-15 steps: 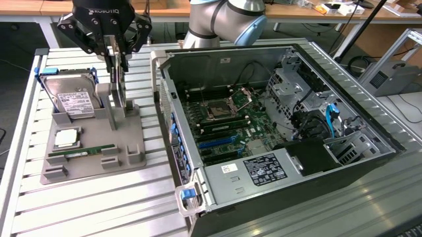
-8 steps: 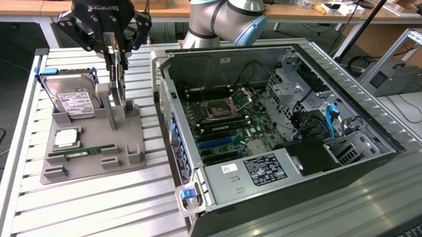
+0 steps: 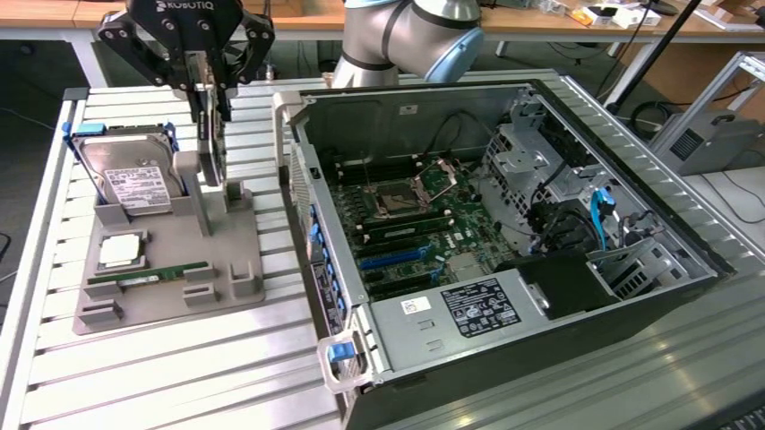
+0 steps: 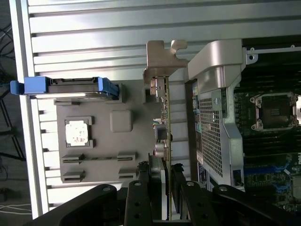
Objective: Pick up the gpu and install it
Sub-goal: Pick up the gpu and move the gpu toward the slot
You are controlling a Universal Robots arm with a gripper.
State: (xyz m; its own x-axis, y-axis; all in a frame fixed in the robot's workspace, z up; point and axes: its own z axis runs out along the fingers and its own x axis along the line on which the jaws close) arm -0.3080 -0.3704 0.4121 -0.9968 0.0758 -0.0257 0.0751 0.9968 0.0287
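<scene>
Pincer (image 3: 206, 90) first: it is closed narrowly on the gpu (image 4: 164, 117), with one finger (image 4: 179, 181) on each side of the thin card, which stands edge-on and upright beneath it. The card's lower edge is at or just above its slot in the grey holder (image 3: 156, 300). I cannot tell whether it is clear of the slot.

Risks, as I judge them:

- **Slipping:** the hold is on a thin board near one end, so the card may pivot or slip in the grip if it is swung quickly.
- **Binding:** if the lower edge sits in the slot, a pull that is not straight would bind it and could drag the holder across the desk (image 3: 179, 376).
- **Catching:** the hooked metal bracket (image 4: 162, 59) at the card's far end is close to the wall of the open computer case (image 3: 407, 103) and could catch on it in a sideways move.
- **Crooked seating:** inside the case, cables (image 3: 601, 208) and the narrow blue slots (image 3: 392, 260) leave little room for a tilted card. Pressed down crooked, its contacts or the slot could be damaged.

Counted from the pincer outward:

- one gpu
- one holder
- on the holder, one hard drive (image 3: 134, 184), one square processor chip (image 3: 124, 251) and one green memory stick (image 3: 150, 274)
- one case
- beyond it, one robot arm (image 3: 407, 36)
</scene>
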